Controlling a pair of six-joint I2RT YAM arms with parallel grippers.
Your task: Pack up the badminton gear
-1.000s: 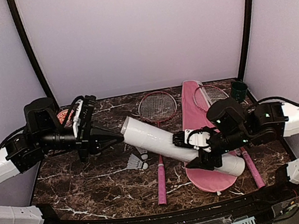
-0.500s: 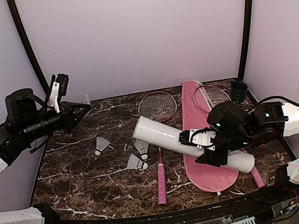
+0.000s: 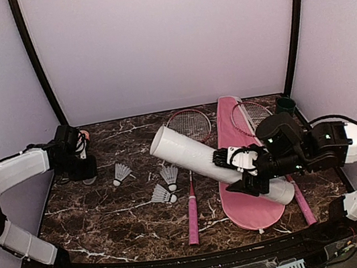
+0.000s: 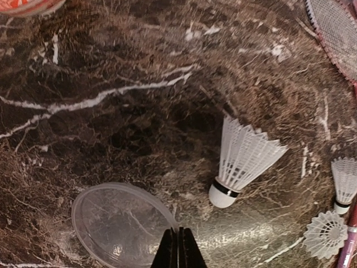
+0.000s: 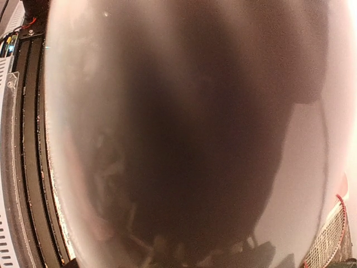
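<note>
The long white cardboard tube (image 3: 188,154) is held tilted over the pink racket bag (image 3: 228,123), open end up-left. My right gripper (image 3: 242,171) grips its lower half; the tube fills the right wrist view (image 5: 184,134). My left gripper (image 3: 89,177) is down at the table's left, shut on the rim of a clear round lid (image 4: 120,223). Three white shuttlecocks (image 3: 121,173) (image 3: 169,176) (image 3: 163,193) lie right of it; the nearest shows in the left wrist view (image 4: 242,159). Two red rackets (image 3: 188,127) (image 3: 250,116) lie beside the bag.
A small dark green cup (image 3: 286,107) stands at the back right corner. A round red-and-white object (image 3: 77,136) sits at the back left, behind my left gripper. One pink racket handle (image 3: 192,217) runs toward the front edge, the other (image 3: 299,200) lies right of the bag.
My left gripper came away from the tube's open end, rose to the far left, then came down to the table at the left. The right gripper lifted the tube's open end slightly.
</note>
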